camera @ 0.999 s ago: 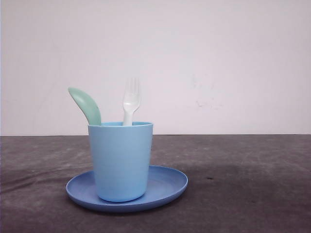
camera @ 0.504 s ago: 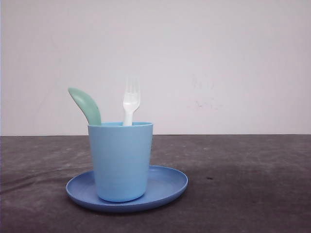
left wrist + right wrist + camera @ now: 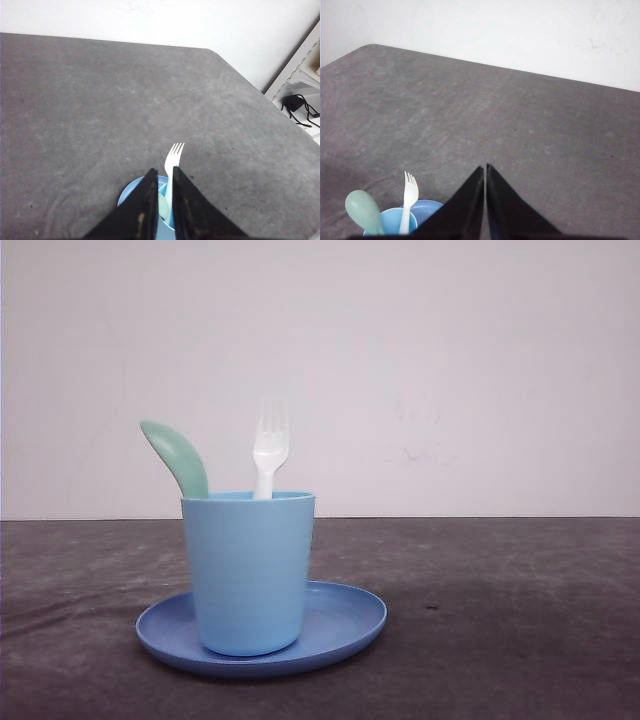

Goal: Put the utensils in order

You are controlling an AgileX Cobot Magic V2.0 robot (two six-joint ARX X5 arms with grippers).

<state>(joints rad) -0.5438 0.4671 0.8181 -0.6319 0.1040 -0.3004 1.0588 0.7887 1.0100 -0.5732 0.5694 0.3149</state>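
Note:
A light blue cup [image 3: 248, 575] stands on a round blue plate [image 3: 340, 625] left of the table's middle. In it stand the two utensils: the white fork [image 3: 270, 445] upright with its tines up, and the mint-green spoon [image 3: 175, 455] leaning left. In the left wrist view my left gripper [image 3: 163, 170] hangs over the cup [image 3: 162, 189], jaws a narrow gap apart, with the fork [image 3: 173, 155] and spoon [image 3: 162, 207] seen through the gap, not touched. My right gripper [image 3: 484, 166] is shut and empty, off to the side of the cup [image 3: 395, 220], fork [image 3: 410, 192] and spoon [image 3: 364, 210].
The dark grey table [image 3: 500, 620] runs back to a white wall [image 3: 450, 360]. Its rounded far corner meets a white shelf with black cables [image 3: 297, 102] in the left wrist view. Bare tabletop lies to the right of the plate.

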